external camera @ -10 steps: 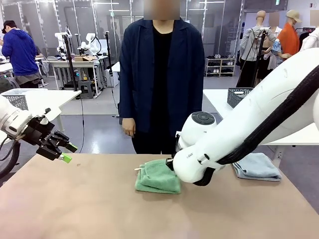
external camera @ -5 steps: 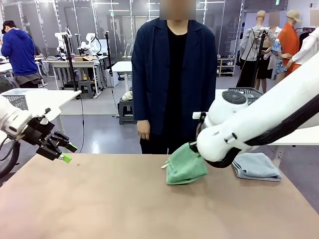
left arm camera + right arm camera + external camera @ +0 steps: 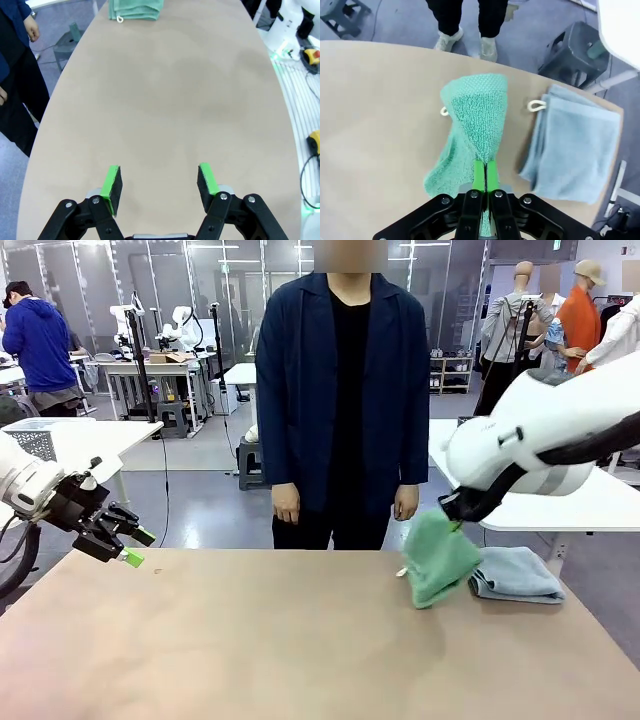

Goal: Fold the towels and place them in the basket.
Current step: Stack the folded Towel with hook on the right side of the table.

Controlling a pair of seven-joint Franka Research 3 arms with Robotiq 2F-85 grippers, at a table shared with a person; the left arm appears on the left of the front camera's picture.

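Green towel (image 3: 470,130) pinched in right hand (image 3: 485,176)

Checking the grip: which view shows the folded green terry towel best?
The right wrist view: the folded green terry towel hangs pinched in the right gripper, loop visible. The front view shows it lifted, grip hidden. The left wrist view catches its edge.

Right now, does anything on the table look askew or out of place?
Nothing looks damaged or spilled. The green towel hangs bunched from the shut right tool, so its fold looks loose. The blue towel lies folded near the table edge. The left tool is open and empty.
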